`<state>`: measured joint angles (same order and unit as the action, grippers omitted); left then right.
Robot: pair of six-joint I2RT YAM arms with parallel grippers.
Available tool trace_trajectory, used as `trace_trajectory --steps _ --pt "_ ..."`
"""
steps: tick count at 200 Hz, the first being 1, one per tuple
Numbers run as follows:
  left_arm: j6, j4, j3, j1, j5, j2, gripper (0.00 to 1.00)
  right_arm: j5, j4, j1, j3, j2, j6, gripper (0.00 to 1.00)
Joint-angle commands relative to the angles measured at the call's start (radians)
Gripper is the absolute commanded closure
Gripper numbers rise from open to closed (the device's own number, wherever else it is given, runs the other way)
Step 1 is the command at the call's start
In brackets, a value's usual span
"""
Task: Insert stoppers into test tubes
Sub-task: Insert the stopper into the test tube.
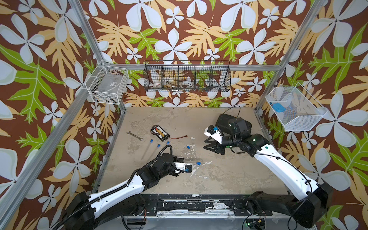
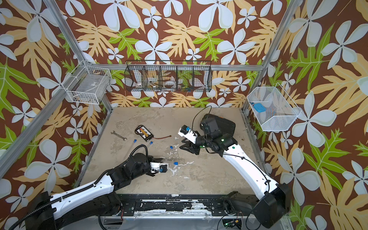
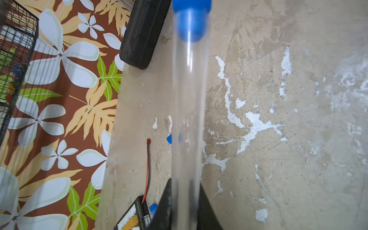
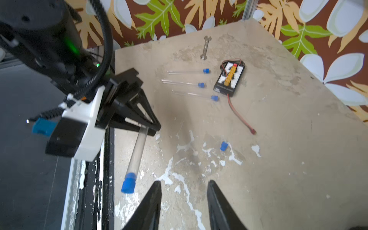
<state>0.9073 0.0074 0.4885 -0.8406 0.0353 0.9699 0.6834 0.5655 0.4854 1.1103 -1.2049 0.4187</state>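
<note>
Capping is looking unfinished on the test tube [image 4: 137,151] that the left gripper [image 4: 147,127] is clamping by one end. Its jaws are pressing together on the glass, and a blue stopper [image 4: 128,185] is sitting in the mouth at the far end, well out beyond the fingertips. The right gripper [image 4: 184,181] is hanging just beside that capped end without touching it, its jaws standing apart with nothing between them. Well beyond its tips, across the table [image 4: 278,159], three capped tubes [image 4: 182,82] are lying side by side next to a charger board [image 4: 230,79] and a wrench [image 4: 205,47]. One loose stopper [image 4: 224,146] is resting nearer, a little ahead of the open jaws. The step in hand is appearing to be the seating of the stopper in this tube. The left gripper is needing to keep its tube steady, and the right is needing to press the stopper home in its mouth. No uncapped tube is showing in any view; one may be lying hidden under the left arm [image 1: 119,187].
</note>
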Motion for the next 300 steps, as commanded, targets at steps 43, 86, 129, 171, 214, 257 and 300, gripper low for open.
trace_trajectory --steps 43,86,129,171,214,257,300 --pt "-0.272 -0.024 0.028 0.011 -0.160 0.035 1.00 -0.062 0.018 0.041 -0.136 0.176 0.142 0.56" --pt "-0.293 0.005 0.034 0.013 -0.229 0.035 1.00 -0.090 -0.027 0.146 -0.248 0.273 0.383 0.51" --pt "-0.283 -0.001 0.046 0.014 -0.265 0.042 1.00 -0.089 -0.012 0.172 -0.202 0.199 0.457 0.51" --pt "-0.283 -0.008 0.056 0.014 -0.282 0.047 1.00 -0.116 -0.030 0.199 -0.175 0.158 0.501 0.55" --pt "-0.288 -0.012 0.059 0.013 -0.291 0.056 1.00 -0.105 -0.025 0.204 -0.173 0.152 0.547 0.62" --pt "-0.292 -0.008 0.058 0.013 -0.293 0.055 1.00 -0.097 -0.015 0.209 -0.178 0.147 0.571 0.71" --pt "-0.295 -0.008 0.056 0.013 -0.295 0.056 1.00 -0.097 -0.020 0.211 -0.176 0.143 0.573 0.78"
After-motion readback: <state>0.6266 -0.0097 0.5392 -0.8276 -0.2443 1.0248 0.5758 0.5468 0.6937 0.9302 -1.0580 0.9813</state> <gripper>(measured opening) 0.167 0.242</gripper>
